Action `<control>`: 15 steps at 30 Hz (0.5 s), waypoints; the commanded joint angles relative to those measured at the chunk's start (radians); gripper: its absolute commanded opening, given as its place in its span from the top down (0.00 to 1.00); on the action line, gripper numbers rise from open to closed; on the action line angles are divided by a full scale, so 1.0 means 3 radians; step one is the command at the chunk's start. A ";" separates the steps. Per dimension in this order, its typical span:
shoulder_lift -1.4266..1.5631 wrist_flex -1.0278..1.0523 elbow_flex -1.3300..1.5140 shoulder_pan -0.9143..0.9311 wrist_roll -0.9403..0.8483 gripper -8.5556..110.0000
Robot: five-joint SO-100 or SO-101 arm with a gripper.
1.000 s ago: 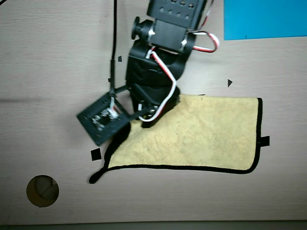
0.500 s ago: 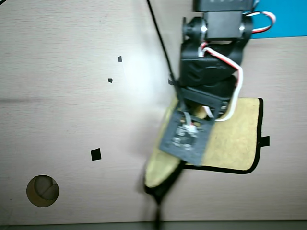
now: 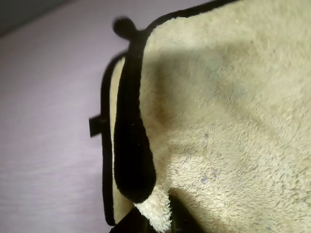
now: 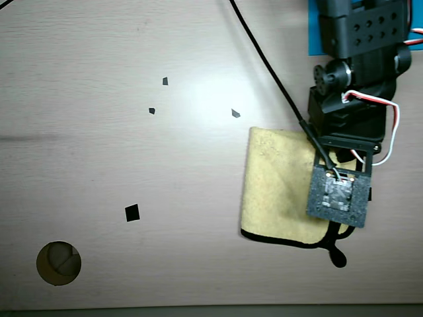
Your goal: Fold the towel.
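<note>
In the wrist view the jaws point(image 3: 160, 221) sit at the bottom edge, dark tips pressed into the fuzzy pile of the towel point(image 3: 228, 126); they look clamped on a pinch of its black-edged corner, though only slivers of them show. Just beyond, the carried layer lies over a lower one, the two black borders nearly aligned, with the small loop point(image 3: 124, 27) sticking out at the far corner.

From overhead, the towel point(image 4: 277, 191) lies doubled on the counter point(image 4: 99, 132), its fold line toward the left, under the arm's camera board point(image 4: 338, 198).

The risk, as I judge it, is in the release. If the jaws open while lifting or drag sideways, the terry may cling and pull the top layer back, skewing the edges. A tail of edging point(image 4: 336, 254) already trails past the lower border.
</note>
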 commanded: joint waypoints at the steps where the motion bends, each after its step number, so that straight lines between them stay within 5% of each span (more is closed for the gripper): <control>1: -0.0015 -0.0056 -0.0281 -0.0174 0.0179 0.93; 15: -0.0133 0.0000 -0.0470 -0.0297 -0.0020 0.93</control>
